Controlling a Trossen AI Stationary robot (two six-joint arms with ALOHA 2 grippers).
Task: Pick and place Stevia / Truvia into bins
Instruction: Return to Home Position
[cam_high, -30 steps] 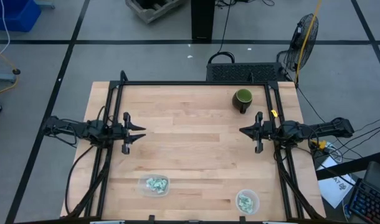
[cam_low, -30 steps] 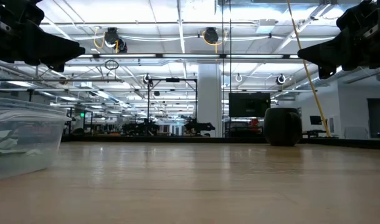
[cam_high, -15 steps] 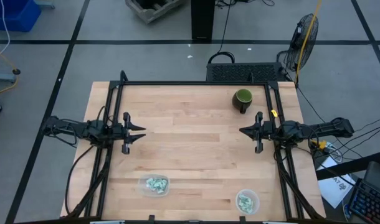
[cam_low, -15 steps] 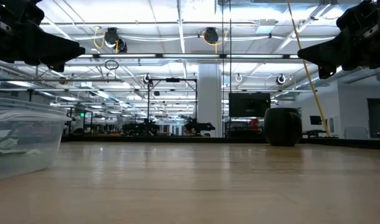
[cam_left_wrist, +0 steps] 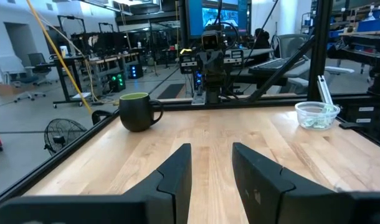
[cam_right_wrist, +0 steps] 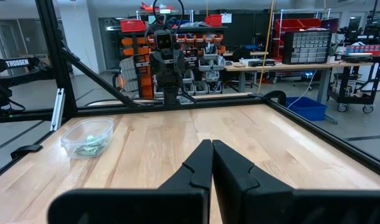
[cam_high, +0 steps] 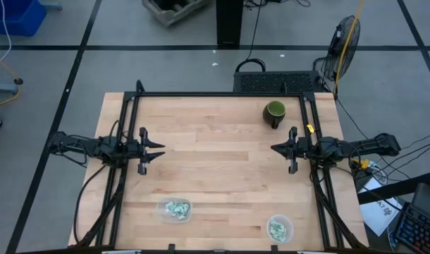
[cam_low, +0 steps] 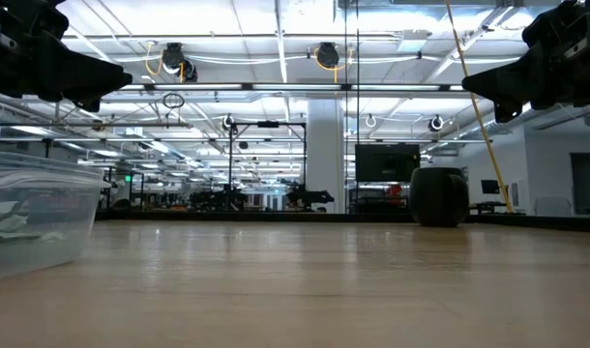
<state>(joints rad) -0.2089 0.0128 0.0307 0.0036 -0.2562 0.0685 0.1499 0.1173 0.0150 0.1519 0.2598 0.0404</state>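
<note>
Pale green and white Stevia sachets [cam_high: 176,208] lie inside the rounded-rectangular clear bin [cam_high: 163,211] near the table's near edge. More sachets [cam_high: 276,228] lie in the round clear bin [cam_high: 286,223] at the near right. No loose sachet shows on the table. My left gripper [cam_high: 158,149] hovers open over the table's left side, above the wood, far from both bins. My right gripper [cam_high: 273,148] hovers shut over the right side, facing it. The left wrist view shows the round bin [cam_left_wrist: 316,116]. The right wrist view shows the rectangular bin [cam_right_wrist: 87,137].
A dark green mug [cam_high: 274,113] stands at the far right of the table, also the mug [cam_left_wrist: 137,111] in the left wrist view. A black frame [cam_high: 215,94] runs along the table's edges. Bare wood [cam_high: 215,162] lies between the two grippers.
</note>
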